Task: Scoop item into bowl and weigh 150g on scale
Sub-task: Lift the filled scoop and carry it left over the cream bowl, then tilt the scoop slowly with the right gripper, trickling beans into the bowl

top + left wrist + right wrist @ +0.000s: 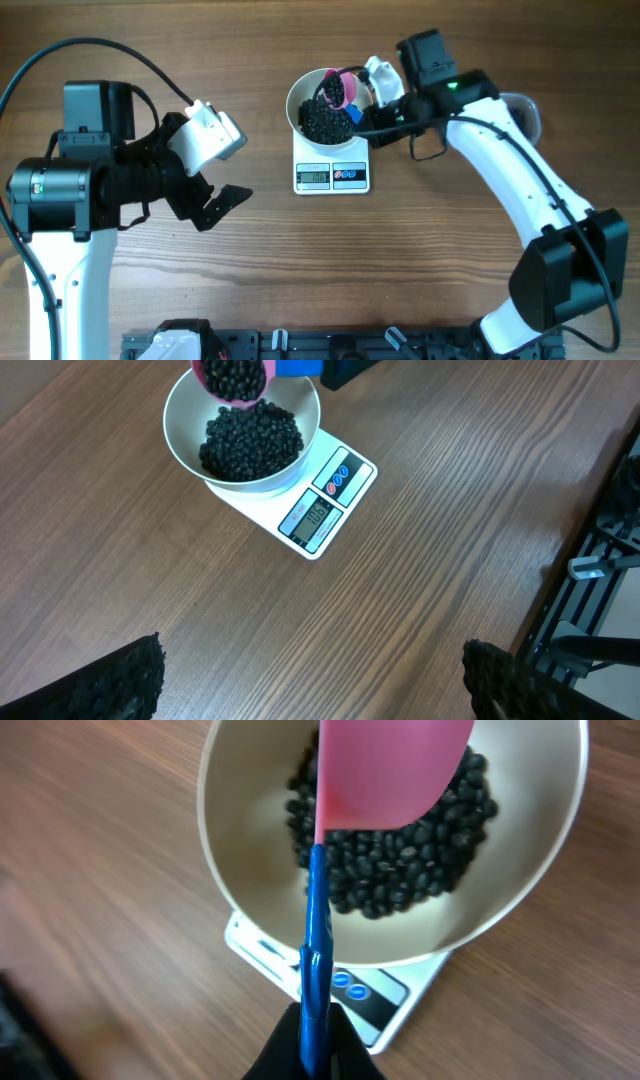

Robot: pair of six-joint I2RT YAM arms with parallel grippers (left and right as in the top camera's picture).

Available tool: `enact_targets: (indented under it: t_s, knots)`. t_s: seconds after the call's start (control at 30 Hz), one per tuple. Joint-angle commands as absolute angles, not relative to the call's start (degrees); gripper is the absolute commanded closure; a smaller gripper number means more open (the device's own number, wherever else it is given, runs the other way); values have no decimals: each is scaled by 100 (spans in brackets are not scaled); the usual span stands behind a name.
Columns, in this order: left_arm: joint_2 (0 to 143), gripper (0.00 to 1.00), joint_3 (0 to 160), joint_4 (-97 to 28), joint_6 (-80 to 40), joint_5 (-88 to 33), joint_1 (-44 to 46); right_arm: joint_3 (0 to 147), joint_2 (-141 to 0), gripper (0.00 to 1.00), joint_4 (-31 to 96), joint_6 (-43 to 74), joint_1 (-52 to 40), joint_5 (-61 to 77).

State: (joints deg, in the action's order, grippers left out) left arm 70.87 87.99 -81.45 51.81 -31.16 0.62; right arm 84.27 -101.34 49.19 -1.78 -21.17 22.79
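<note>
Overhead: round white bowl (pixel 297 100) of tiny black beads (pixel 322 122) sits on flat white scale (pixel 332 176); left jaws gape over bare wooden surface (pixel 330 270).
Left wrist: free surface surrounds the scale.
Right wrist: right jaws clamp pink, blue-handled scoop (pixel 390 770) over the bowl.

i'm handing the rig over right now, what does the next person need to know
left fingers: open, empty, over bare table left of the scale.
right fingers: shut on the scoop by its blue handle; its pink cup, holding beads, is above the bowl.
Bowl sits on the scale with a pile of beads inside.
Left: tip this load, check the display, adjust to 150 g.
</note>
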Motion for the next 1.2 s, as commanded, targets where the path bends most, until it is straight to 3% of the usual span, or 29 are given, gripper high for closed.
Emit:
enact_targets:
  t_s: [0.0, 1.17]
  knots:
    - [7067, 0, 8879, -8149, 5271, -3116, 21, 8604, -9950, 95, 4893, -325, -2342, 1426]
    - [7067, 0, 8879, -8149, 5271, -3116, 21, 8593, -9623, 96, 4993, -1, -2491, 880]
